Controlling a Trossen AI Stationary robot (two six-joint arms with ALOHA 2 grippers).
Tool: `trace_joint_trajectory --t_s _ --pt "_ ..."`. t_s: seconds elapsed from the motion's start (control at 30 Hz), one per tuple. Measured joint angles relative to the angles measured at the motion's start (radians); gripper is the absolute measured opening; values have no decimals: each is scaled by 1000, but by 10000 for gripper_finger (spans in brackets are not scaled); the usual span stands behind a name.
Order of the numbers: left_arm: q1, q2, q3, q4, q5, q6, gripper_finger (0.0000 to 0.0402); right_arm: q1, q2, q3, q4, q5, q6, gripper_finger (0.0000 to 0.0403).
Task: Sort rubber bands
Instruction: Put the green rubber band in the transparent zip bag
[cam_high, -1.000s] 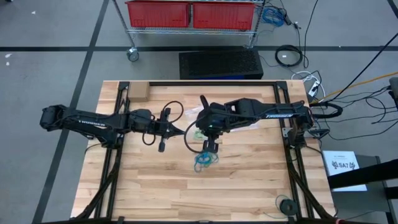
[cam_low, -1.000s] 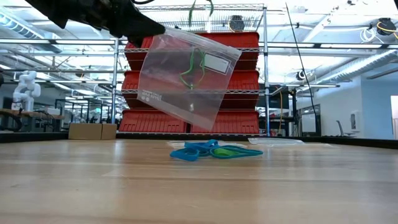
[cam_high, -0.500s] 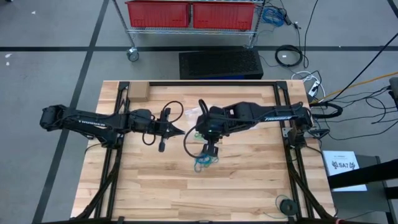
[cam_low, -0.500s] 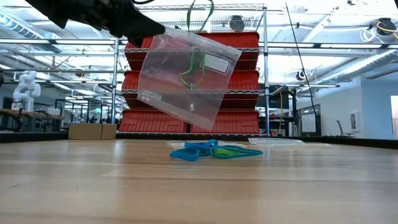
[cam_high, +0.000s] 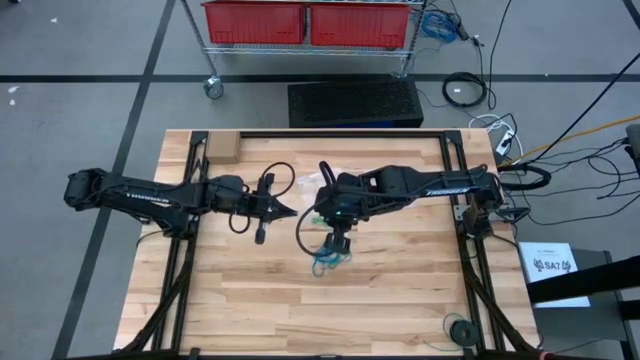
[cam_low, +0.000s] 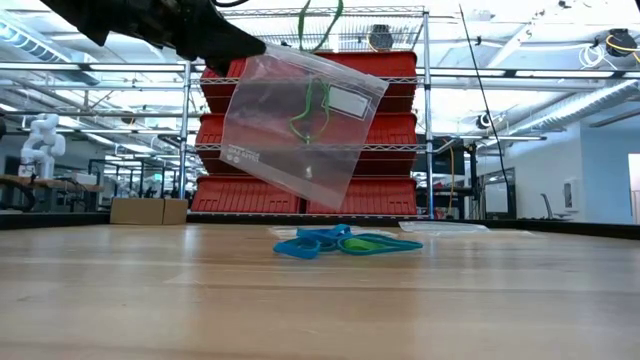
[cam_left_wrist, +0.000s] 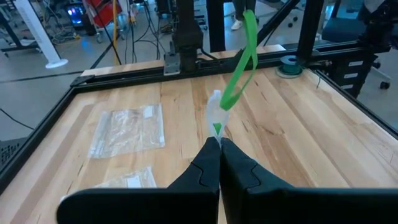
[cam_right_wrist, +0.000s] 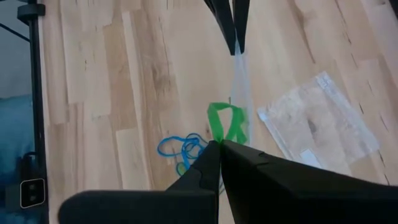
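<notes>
A clear zip bag (cam_low: 300, 125) hangs in the air over the table's middle. A thin green rubber band (cam_low: 310, 110) is inside it. My left gripper (cam_left_wrist: 219, 142) is shut on the bag's upper corner. My right gripper (cam_right_wrist: 219, 144) sits just above the bag, shut on a second green band (cam_left_wrist: 239, 68). That band's lower end reaches the bag's top edge (cam_left_wrist: 215, 99). A small pile of blue, teal and green bands (cam_low: 345, 242) lies on the table below, and it also shows in the high view (cam_high: 329, 259). My left gripper pinches the bag's upper corner (cam_low: 236, 56) between its two shut fingers, coming level from the table's left side. The bag is lifted clear and hangs tilted below the fingers, seen edge-on from the wrist. My right gripper pinches the green band's upper end (cam_right_wrist: 222, 137) between its shut fingertips, from above, pointing down. The band hangs slack below them as a narrow loop (cam_left_wrist: 231, 93) over the bag's top edge.
Two more clear bags lie flat on the wood toward the far side, one larger (cam_left_wrist: 127, 127) and one partly behind my fingers (cam_left_wrist: 127, 180). A cardboard box (cam_high: 221, 148) sits at the far left corner. Black frame rails (cam_high: 455, 160) border the table.
My right gripper has shifted a little toward the table's near side, over the bag, and the green band it holds has swung slightly above the bag's top. The bag and my left gripper have kept still.
</notes>
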Motion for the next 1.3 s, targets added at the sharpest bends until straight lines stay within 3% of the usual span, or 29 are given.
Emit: trace_joint_trajectory --t_s 0.53,1.3 --pt "0 0 2 3 0 3 0 -63 67 -2 -14 1 -67 0" --pt "0 0 2 17 -23 -21 0 -62 141 -1 54 6 -98 0"
